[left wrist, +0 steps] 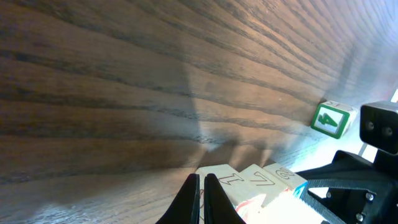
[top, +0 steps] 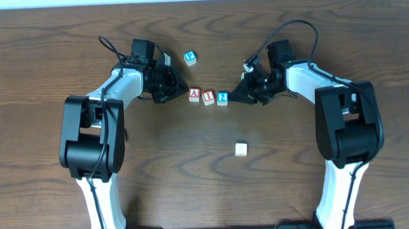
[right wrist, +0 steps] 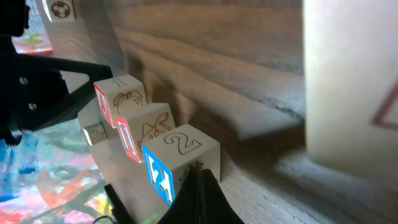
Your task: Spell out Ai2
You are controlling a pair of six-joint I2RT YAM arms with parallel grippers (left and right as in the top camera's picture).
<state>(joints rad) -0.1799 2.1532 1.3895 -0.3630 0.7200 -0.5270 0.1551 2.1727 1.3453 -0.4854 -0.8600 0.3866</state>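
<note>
Worktop (top: 209, 198): three lettered blocks stand in one row just behind the centre, toward the back edge. From the left edge toward the right they are the A block (top: 194, 94), the I block (top: 208, 96) and the 2 block (top: 222, 97). Neighbours are touching or very nearly so. The row slants slightly, its right end nearer the front edge.

Left claw (top: 181, 90): it sits just beside the A block at the row's left end. In the wrist view its fingers (left wrist: 192, 198) lie almost together, with only a slit between them and nothing in it.

Right claw (top: 237, 96): it is at the row's right end. In its wrist view the tips meet at a point against or just beside the 2 block (right wrist: 180, 158), with nothing gripped.

Other items: a spare block (top: 190, 57) lies nearer the back edge, and a pale block (top: 241, 149) lies toward the front edge. Both are apart from the row.

Assessment: the word appears to be set, and the step in hand looks like squaring up the row from both ends. The next move calls for either a light inward nudge to straighten the slant, or a straight withdrawal of both claws away from the row ends, so that no block is dragged or tipped.
</note>
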